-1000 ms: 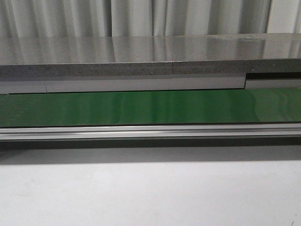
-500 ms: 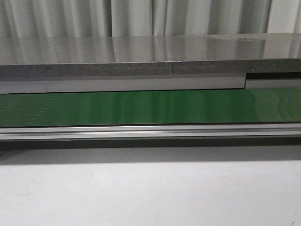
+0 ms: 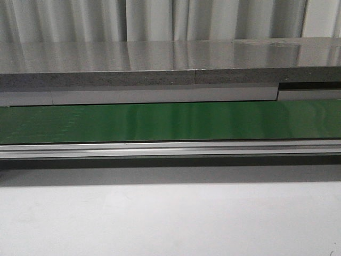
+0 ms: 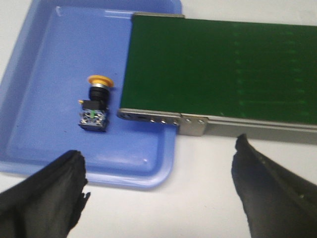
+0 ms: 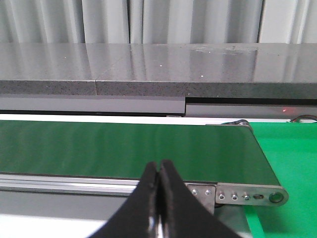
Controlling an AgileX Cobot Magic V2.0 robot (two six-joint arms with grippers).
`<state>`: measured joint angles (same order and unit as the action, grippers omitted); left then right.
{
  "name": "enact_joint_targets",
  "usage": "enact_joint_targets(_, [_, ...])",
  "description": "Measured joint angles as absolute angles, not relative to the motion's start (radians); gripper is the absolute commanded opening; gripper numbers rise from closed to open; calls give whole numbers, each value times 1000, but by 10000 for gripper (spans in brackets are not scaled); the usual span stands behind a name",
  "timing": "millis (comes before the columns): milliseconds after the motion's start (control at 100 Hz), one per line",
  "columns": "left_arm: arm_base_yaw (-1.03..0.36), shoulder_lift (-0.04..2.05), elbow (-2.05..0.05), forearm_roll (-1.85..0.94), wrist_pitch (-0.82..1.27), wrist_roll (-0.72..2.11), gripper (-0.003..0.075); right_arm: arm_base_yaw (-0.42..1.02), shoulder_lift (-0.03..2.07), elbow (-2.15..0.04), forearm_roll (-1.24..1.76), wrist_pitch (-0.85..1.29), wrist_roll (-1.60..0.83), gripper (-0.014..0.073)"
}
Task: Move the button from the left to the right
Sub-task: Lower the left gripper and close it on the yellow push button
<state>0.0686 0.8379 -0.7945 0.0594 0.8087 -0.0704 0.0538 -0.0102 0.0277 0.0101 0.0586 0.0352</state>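
Observation:
The button [image 4: 95,103], a yellow-orange cap on a black body, lies on its side in a blue tray [image 4: 44,74] next to the end of the green belt [image 4: 223,69]. My left gripper [image 4: 158,163] is open and empty, above the white table in front of the tray's near edge. Its two black fingers [image 4: 49,193] stand far apart. My right gripper [image 5: 159,171] is shut and empty, in front of the right end of the green belt [image 5: 124,148]. The front view shows the belt [image 3: 170,121] but neither gripper nor the button.
A silver rail [image 3: 170,149] runs along the belt's front. A grey stone shelf [image 3: 170,64] stands behind it, with curtains behind that. White table [image 3: 170,218] lies in front. A green surface [image 5: 292,158] sits past the belt's right end.

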Motion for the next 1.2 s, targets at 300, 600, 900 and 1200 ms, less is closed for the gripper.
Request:
enact_joint_targets(300, [226, 1129, -993, 72, 809, -12, 585, 54, -10, 28, 10, 59, 35, -68])
enact_joint_targets(600, [304, 1416, -1119, 74, 801, 8, 585, 54, -10, 28, 10, 59, 35, -68])
enact_joint_targets(900, [333, 1629, -1192, 74, 789, 36, 585, 54, -10, 28, 10, 59, 35, -68])
enact_joint_targets(1200, [333, 1755, -1200, 74, 776, 48, 585, 54, -10, 28, 10, 59, 35, -68])
